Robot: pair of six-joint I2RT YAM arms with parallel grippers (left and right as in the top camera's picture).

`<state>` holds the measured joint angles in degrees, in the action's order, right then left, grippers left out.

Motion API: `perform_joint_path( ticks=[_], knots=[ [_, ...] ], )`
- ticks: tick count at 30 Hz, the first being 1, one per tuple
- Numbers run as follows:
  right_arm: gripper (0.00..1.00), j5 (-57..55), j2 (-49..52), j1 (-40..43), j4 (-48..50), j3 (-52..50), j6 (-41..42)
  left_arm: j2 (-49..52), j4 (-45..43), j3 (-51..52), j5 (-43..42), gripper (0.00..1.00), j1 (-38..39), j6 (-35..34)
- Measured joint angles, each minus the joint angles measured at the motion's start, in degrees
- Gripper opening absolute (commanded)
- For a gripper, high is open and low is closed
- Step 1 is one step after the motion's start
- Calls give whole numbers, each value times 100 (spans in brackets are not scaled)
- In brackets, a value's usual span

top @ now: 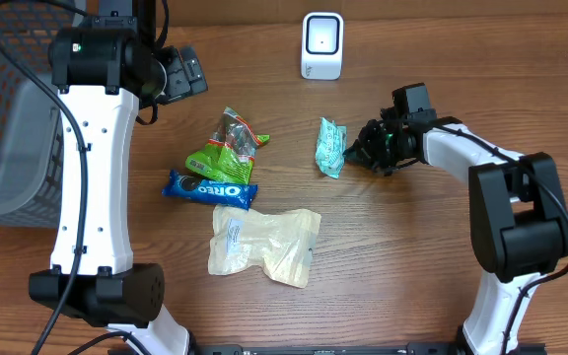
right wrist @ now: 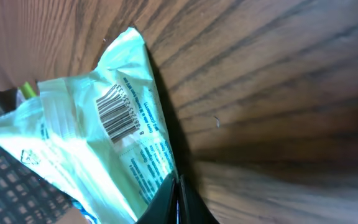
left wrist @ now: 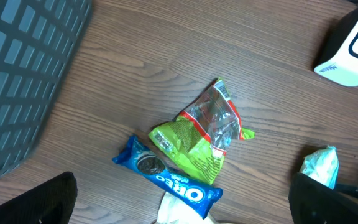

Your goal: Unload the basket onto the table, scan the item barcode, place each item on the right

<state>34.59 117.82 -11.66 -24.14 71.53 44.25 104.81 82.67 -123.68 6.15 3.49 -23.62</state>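
My right gripper [top: 356, 154] clamps the pale green packet [top: 330, 147] by its edge, barcode [right wrist: 118, 112] showing; left gripper [top: 185, 72] spread wide, holding nothing.

Our left arm [top: 102, 148] and right arm [top: 459, 148] are white with black joints; a black cable [top: 85, 192] runs along the left.

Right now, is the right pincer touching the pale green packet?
Touching. The right wrist view shows the right pincer closed on an edge of the pale green packet.
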Motion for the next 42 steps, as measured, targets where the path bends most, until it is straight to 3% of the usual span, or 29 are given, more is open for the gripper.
perform_joint_path(
  ticks=[6,11,15,20,28,36,42],
  knots=[
    [8,-804,-811,-28,-826,-4,-634,0,0,0,2,100,0,0],
    [43,-1663,-1252,-317,-1932,809,-1379,0,0,0,2,100,0,0],
    [58,-2557,-1255,-898,-2413,1639,-1880,0,0,0,2,100,0,0],
    [61,-3467,-1255,-1773,-2347,2177,-2315,0,0,0,2,100,0,0],
    [60,-4489,-990,-2726,-2218,2214,-2752,0,0,0,2,100,0,0],
    [59,-5324,229,-2975,-2046,2223,-3252,0,0,0,2,100,0,0],
    [59,-5733,542,-3042,-1985,2221,-3534,0,0,0,2,100,0,0]
  ],
)
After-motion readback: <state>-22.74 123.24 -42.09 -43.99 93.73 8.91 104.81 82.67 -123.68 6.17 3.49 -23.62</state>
